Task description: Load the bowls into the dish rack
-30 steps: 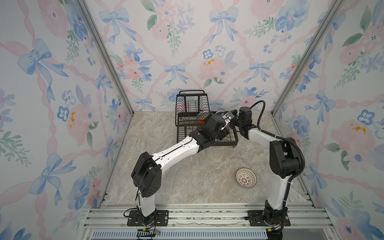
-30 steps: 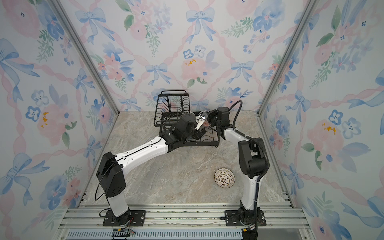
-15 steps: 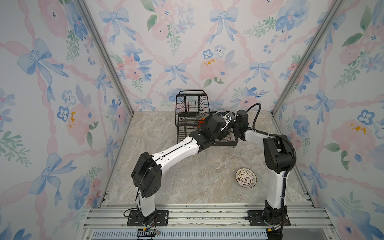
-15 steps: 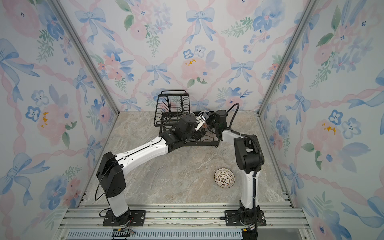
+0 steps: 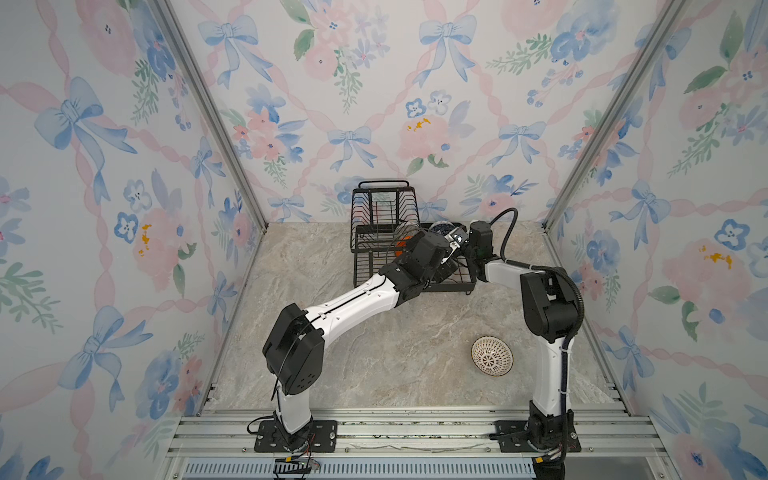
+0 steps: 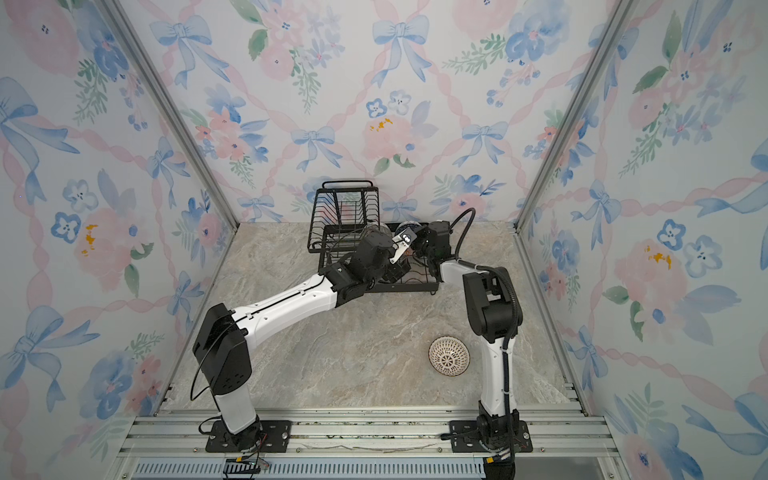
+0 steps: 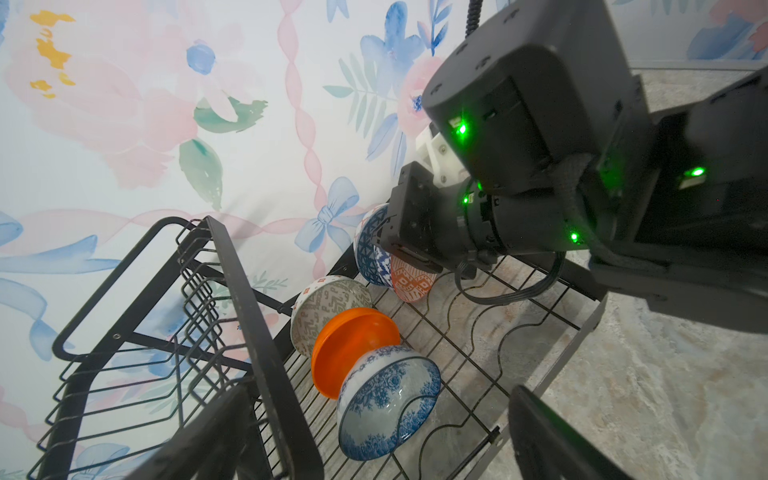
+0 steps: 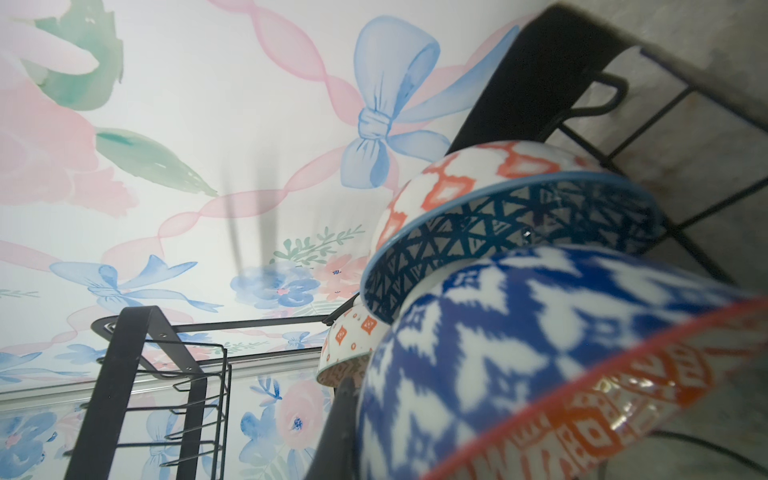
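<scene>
Noted since earlier frame: inward swing of right arm's elbow (image 5: 548,307). Nearest, on marbled tabletop (image 5: 374,353), well apart from black wire dish rack (image 5: 451,286): white bowl with dark lattice (image 5: 492,356), not yet loaded. Farther, over lower tray (image 7: 478,328): left gripper (image 7: 381,390) spread wide, empty, above blue-floral white bowl (image 7: 388,415), plain orange bowl (image 7: 353,349), pale green geometric bowl (image 7: 328,307). Beyond: right gripper (image 7: 409,259) nearly closed, apparently pinching orange-red patterned bowl (image 7: 411,280) beside blue triangle-patterned bowl (image 7: 368,245). Advise seating between wires before release. Obstruction to withdrawal: left arm (image 5: 353,303) alongside.
</scene>
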Controlling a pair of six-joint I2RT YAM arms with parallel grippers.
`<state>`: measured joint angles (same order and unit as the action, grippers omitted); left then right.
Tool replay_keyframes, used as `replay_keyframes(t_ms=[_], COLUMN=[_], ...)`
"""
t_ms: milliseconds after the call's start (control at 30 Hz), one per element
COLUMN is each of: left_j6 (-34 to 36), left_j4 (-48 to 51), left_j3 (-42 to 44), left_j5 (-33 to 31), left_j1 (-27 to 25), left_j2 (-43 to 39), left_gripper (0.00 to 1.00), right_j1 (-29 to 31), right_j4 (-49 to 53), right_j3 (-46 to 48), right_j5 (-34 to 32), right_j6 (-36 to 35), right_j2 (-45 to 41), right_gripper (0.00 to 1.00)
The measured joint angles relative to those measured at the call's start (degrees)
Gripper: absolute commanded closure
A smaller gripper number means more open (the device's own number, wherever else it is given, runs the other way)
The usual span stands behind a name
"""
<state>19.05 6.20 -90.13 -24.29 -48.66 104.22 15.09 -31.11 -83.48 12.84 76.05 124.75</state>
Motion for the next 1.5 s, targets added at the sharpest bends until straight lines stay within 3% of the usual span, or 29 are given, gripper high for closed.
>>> replay_keyframes(t_ms=[767, 1500], left_j6=[-0.3, -5.7], left_j4=[-0.1, -1.9], left_j3=[0.3, 2.1], left_j5=[0.0, 1.0], left_j1=[0.3, 0.5], left_j2=[0.0, -1.0], left_gripper=[0.02, 0.02], right_j1=[1.2, 1.3], right_j4=[-0.5, -2.5], right_j3=[-1.9, 2.8], right_j5=[-0.2, -0.8], right_j6=[0.0, -0.1], right_j2=[1.9, 0.2], right_gripper=[1.00, 1.00])
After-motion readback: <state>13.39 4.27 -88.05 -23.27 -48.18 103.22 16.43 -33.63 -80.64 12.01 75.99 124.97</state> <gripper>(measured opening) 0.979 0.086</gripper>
